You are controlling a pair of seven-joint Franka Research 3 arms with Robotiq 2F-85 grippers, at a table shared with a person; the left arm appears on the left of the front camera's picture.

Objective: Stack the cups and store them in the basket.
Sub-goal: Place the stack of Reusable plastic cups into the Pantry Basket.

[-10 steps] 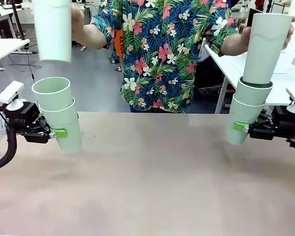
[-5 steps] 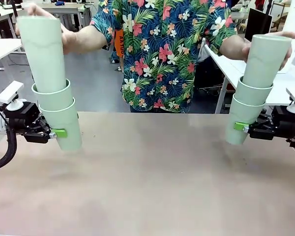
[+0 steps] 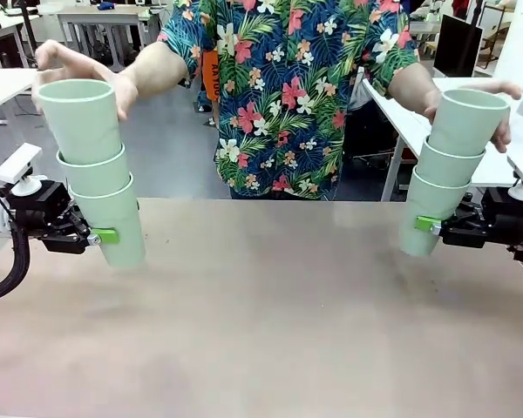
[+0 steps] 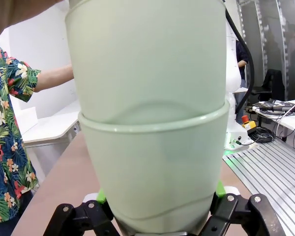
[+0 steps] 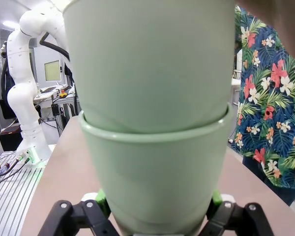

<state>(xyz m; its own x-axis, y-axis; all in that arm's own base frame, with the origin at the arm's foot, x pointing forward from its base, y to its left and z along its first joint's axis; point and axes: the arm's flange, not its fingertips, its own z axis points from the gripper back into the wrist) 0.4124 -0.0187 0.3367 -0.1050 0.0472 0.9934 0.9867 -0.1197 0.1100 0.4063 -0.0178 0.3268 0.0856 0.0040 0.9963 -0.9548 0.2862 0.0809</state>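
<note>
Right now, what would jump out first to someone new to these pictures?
Two three-cup stacks: the left gripper clamps the bottom cup of the left stack, the right gripper that of the right stack. A person in a floral shirt has one hand at the left stack's top cup, the other hand at the right's.

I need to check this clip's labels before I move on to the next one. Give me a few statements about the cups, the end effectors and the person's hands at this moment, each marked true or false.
1. The left end effector is shut on the left stack, gripping its bottom cup. True.
2. The right stack has two cups. False: it has three nested mint-green cups.
3. The right end effector is open and clear of the cups. False: it is shut on the right stack, at the bottom cup.
4. One hand of the person is at the top cup of the left stack, and the other hand is at the top cup of the right stack. True.
</note>
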